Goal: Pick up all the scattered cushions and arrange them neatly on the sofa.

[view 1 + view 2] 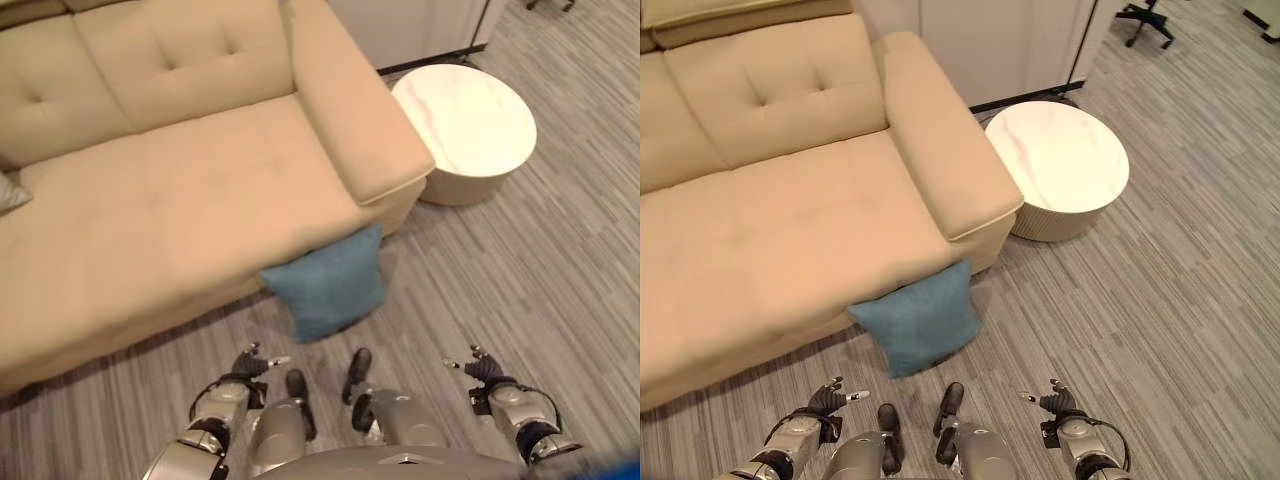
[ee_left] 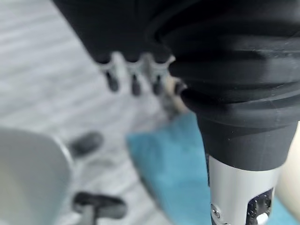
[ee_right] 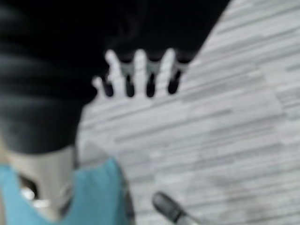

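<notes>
A blue cushion (image 1: 328, 285) leans on the floor against the front of the beige sofa (image 1: 170, 200), below its right armrest; it also shows in the left wrist view as the blue cushion (image 2: 173, 164). A grey cushion (image 1: 10, 192) peeks in at the sofa seat's left edge. My left hand (image 1: 250, 365) hangs open low on the left, short of the blue cushion, holding nothing. My right hand (image 1: 480, 372) hangs open low on the right, over bare carpet. Both hands' fingers (image 2: 133, 82) (image 3: 140, 77) are straight in their wrist views.
A round white marble-topped side table (image 1: 465, 125) stands on the striped grey carpet (image 1: 560, 290) just right of the sofa's armrest. White cabinet fronts (image 1: 980, 40) line the wall behind. An office chair base (image 1: 1145, 25) stands at the far right.
</notes>
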{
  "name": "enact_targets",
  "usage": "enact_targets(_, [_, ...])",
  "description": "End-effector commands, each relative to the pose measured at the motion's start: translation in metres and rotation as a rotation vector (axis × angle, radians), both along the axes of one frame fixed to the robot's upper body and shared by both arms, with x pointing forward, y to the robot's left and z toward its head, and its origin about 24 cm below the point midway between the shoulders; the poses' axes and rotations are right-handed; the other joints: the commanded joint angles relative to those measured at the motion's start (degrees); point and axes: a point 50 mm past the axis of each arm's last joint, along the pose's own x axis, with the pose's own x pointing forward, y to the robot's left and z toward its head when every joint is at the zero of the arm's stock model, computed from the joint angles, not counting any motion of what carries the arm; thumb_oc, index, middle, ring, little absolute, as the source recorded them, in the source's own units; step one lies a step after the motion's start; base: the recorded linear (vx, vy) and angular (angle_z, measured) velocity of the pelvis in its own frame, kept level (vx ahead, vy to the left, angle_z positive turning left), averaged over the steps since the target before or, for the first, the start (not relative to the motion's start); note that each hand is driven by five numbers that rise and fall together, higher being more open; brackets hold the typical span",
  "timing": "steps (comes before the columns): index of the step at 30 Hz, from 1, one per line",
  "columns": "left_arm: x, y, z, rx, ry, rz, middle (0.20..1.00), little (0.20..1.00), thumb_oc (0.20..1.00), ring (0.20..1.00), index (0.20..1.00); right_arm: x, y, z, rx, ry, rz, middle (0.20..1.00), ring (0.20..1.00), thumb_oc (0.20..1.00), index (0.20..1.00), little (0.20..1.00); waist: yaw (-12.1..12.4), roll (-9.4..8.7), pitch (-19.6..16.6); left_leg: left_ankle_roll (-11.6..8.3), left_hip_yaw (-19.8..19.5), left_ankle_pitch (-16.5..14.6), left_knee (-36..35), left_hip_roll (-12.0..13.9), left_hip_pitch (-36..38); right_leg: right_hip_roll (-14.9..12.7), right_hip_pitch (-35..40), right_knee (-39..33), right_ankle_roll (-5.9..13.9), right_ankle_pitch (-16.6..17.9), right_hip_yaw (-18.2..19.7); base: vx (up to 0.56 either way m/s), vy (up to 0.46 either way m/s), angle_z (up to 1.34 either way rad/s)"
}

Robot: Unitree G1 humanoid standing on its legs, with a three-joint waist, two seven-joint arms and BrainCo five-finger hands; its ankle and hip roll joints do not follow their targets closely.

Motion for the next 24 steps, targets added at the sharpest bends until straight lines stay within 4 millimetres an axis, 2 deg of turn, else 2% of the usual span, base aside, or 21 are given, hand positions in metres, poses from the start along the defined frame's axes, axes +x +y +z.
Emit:
enact_targets(1, [-0.024, 0.029, -0.002, 0.053, 0.047, 0.093, 1.0, 1.0, 1.0, 1.0, 1.0, -0.003, -0.001, 0.0, -0.002, -0.001, 0.001, 1.0, 1.0, 1.0, 1.0, 1.0, 1.04, -0.15, -1.37, -0.67, -5.48, 0.33, 0.68, -1.13, -0.39, -5.71, 3.84, 7.2, 5.6, -0.89, 9.13, 0.23, 0.288, -0.3])
enact_targets(3, [-0.025, 0.031, -0.002, 0.058, 0.049, 0.095, 1.0, 1.0, 1.0, 1.0, 1.0, -0.001, 0.002, 0.0, 0.008, -0.01, 0.005, 1.0, 1.0, 1.0, 1.0, 1.0, 1.2, -0.03, -1.23, -0.2, -6.04, -0.01, 0.26, -1.5, 0.27, -6.31, 3.25, 9.82, 6.02, -0.93, 9.38, 0.16, 0.16, -0.56])
enact_targets(4, [-0.025, 0.034, 0.0, 0.065, 0.04, 0.102, 1.0, 1.0, 1.0, 1.0, 1.0, 0.005, 0.006, 0.003, 0.008, -0.029, 0.039, 1.0, 1.0, 1.0, 1.0, 1.0, 1.71, 0.27, -0.46, 0.73, -6.93, -0.48, -0.23, -2.1, 1.34, -7.81, 1.31, 15.36, 6.7, 1.0, 10.77, 0.13, 0.112, 0.01])
enact_targets(5, [-0.021, 0.035, 0.002, 0.067, 0.026, 0.1, 1.0, 1.0, 1.0, 1.0, 1.0, 0.009, 0.008, 0.005, 0.016, -0.044, 0.041, 1.0, 1.0, 1.0, 1.0, 1.0, 1.44, 0.55, -0.03, 0.96, -8.07, -0.4, -0.58, -2.2, 1.83, -7.49, -0.09, 18.38, 6.86, 1.76, 12.98, 0.13, 0.112, 0.26])
enact_targets(6, [-0.021, 0.035, 0.002, 0.067, 0.026, 0.1, 1.0, 1.0, 1.0, 1.0, 1.0, 0.009, 0.008, 0.005, 0.016, -0.045, 0.041, 1.0, 1.0, 1.0, 1.0, 1.0, 1.44, 0.53, -0.04, 0.97, -8.06, -0.4, -0.57, -2.23, 1.82, -7.52, -0.13, 18.45, 6.87, 1.72, 13.0, 0.08, 0.012, 0.21])
enact_targets(8, [-0.015, 0.038, 0.006, 0.074, 0.003, 0.101, 1.0, 1.0, 1.0, 1.0, 1.0, 0.013, 0.01, 0.007, 0.025, -0.067, 0.045, 1.0, 1.0, 1.0, 1.0, 1.0, 0.52, 1.13, 0.23, 0.87, -10.3, -0.42, -1.11, -2.47, 2.69, -5.4, -2.72, 20.41, 6.78, 1.99, 18.58, 0.12, 0.029, 0.51])
enact_targets(9, [-0.014, 0.038, 0.007, 0.076, -0.007, 0.104, 1.0, 1.0, 1.0, 1.0, 1.0, 0.015, 0.01, 0.008, 0.029, -0.072, 0.045, 1.0, 1.0, 1.0, 1.0, 1.0, 0.32, 1.29, 0.26, 0.76, -10.85, -0.68, -1.38, -2.55, 3.33, -5.36, -3.47, 19.44, 6.46, 1.76, 19.43, 0.23, 0.021, 0.6])
enact_targets(10, [-0.011, 0.04, 0.008, 0.083, -0.012, 0.106, 1.0, 1.0, 1.0, 1.0, 1.0, 0.021, 0.012, 0.012, 0.03, -0.091, 0.061, 1.0, 1.0, 1.0, 1.0, 1.0, -0.15, 1.27, 0.32, 0.4, -12.06, -0.95, -2.3, -3.02, 4.65, -4.98, -5.38, 15.25, 6.42, 2.05, 21.15, 0.26, -0.021, 0.46])
enact_targets(12, [-0.013, 0.04, 0.007, 0.084, -0.01, 0.112, 1.0, 1.0, 1.0, 1.0, 1.0, 0.026, 0.014, 0.014, 0.028, -0.107, 0.083, 1.0, 1.0, 1.0, 1.0, 1.0, -0.67, 0.81, 0.53, -0.05, -13.28, -1.48, -3.02, -3.76, 6.38, -5.2, -6.19, 9.17, 7.57, 4.42, 22.63, 0.27, -0.06, 0.26])
enact_targets(15, [-0.017, 0.041, 0.006, 0.086, 0.004, 0.117, 1.0, 1.0, 1.0, 1.0, 1.0, 0.028, 0.016, 0.016, 0.033, -0.122, 0.102, 1.0, 1.0, 1.0, 1.0, 1.0, -1.94, 0.75, 0.63, -0.81, -16.1, -1.94, -4.22, -4.17, 8.65, -3.6, -7.76, 3.33, 9.0, 6.51, 27.41, 0.22, -0.077, 0.23])
enact_targets(17, [-0.018, 0.041, 0.005, 0.087, 0.011, 0.112, 1.0, 1.0, 1.0, 1.0, 1.0, 0.027, 0.017, 0.016, 0.034, -0.123, 0.11, 1.0, 1.0, 1.0, 1.0, 1.0, -2.22, 0.83, 0.71, -1.07, -16.88, -2.06, -4.49, -4.15, 9.33, -3.4, -7.77, 2.15, 9.21, 6.73, 27.67, 0.17, -0.099, 0.55])
enact_targets(18, [-0.022, 0.04, 0.003, 0.086, 0.029, 0.102, 1.0, 1.0, 1.0, 1.0, 1.0, 0.024, 0.016, 0.015, 0.034, -0.12, 0.116, 1.0, 1.0, 1.0, 1.0, 1.0, -2.69, 0.59, 0.34, -1.69, -18.64, -2.17, -4.95, -4.32, 10.29, -2.98, -6.94, 2.44, 9.26, 6.66, 28.9, 0.23, -0.185, 0.61])
enact_targets(20, [-0.022, 0.038, 0.002, 0.082, 0.024, 0.106, 1.0, 1.0, 1.0, 1.0, 1.0, 0.024, 0.017, 0.015, 0.031, -0.121, 0.126, 1.0, 1.0, 1.0, 1.0, 1.0, -2.51, 0.37, 0.33, -1.84, -18.77, -2.33, -4.75, -4.26, 10.53, -3.45, -6.23, 2.14, 9.31, 7.03, 27.89, 0.11, -0.137, 0.59])
enact_targets(22, [-0.019, 0.033, 0.002, 0.07, 0.02, 0.102, 1.0, 1.0, 1.0, 1.0, 1.0, 0.024, 0.016, 0.015, 0.02, -0.117, 0.139, 1.0, 1.0, 1.0, 1.0, 1.0, -2.69, 0.66, -0.39, -2.91, -19.28, -1.66, -5.44, -3.18, 10.38, -3.03, -5.69, 2.62, 8.95, 6.93, 28.03, 0.05, -0.165, 0.27])
enact_targets(24, [-0.014, 0.028, 0.002, 0.054, 0.003, 0.096, 1.0, 1.0, 1.0, 1.0, 1.0, 0.026, 0.014, 0.017, 0.003, -0.122, 0.155, 1.0, 1.0, 1.0, 1.0, 1.0, -2.73, 1.29, -0.72, -4.17, -18.92, -0.31, -5.9, -1.41, 9.59, -3.71, -5.15, 2.11, 8.49, 6.61, 25.08, 0.01, -0.224, 0.57])
